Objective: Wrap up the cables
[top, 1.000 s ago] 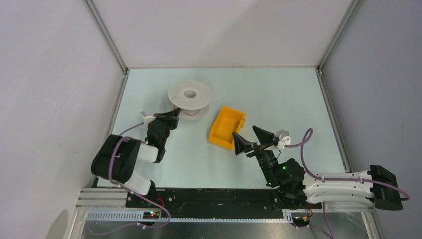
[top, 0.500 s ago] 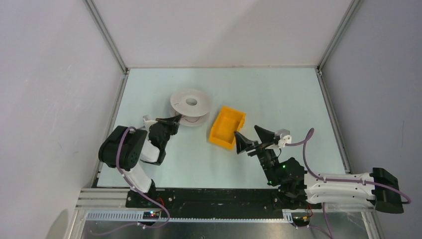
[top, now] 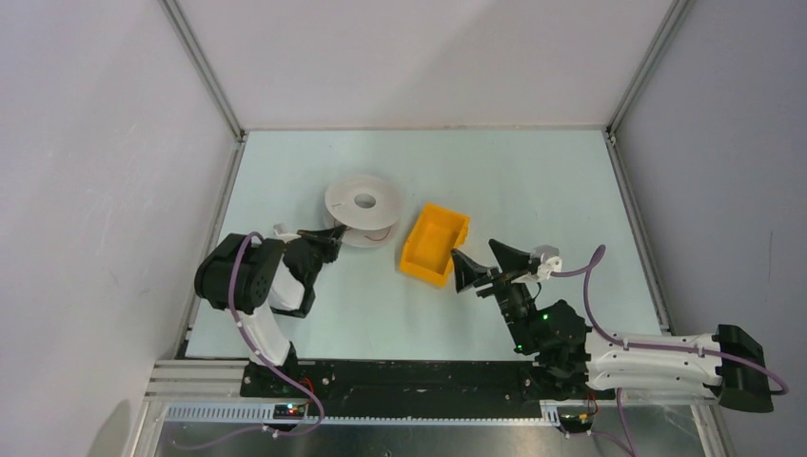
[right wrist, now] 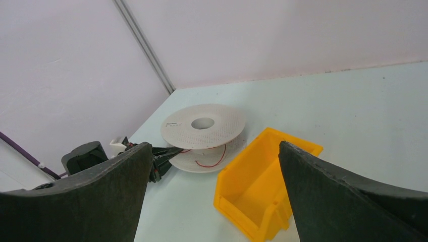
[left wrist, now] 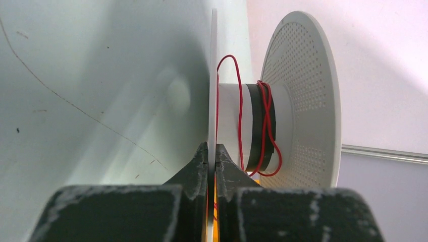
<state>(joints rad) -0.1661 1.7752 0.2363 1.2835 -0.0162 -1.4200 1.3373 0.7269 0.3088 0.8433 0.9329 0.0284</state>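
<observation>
The white perforated spool (top: 363,202) is held just above the table, left of centre. The thin red cable (left wrist: 241,126) runs in loose loops round its hub over a black band, and a loop shows on the lower flange in the right wrist view (right wrist: 212,162). My left gripper (top: 333,231) is shut on the edge of the spool's lower flange (left wrist: 212,101), and its jaws pinch the thin white disc. My right gripper (top: 481,263) is open and empty, just near-right of the yellow bin. It faces the spool (right wrist: 203,123) from a distance.
An empty yellow bin (top: 434,244) stands right of the spool, nearly touching it; it also shows in the right wrist view (right wrist: 260,184). Aluminium frame posts and white walls bound the table at the left, back and right.
My left gripper has lowered the spool toward the table as the left arm folded back. My right gripper has shifted slightly right and stayed open.
</observation>
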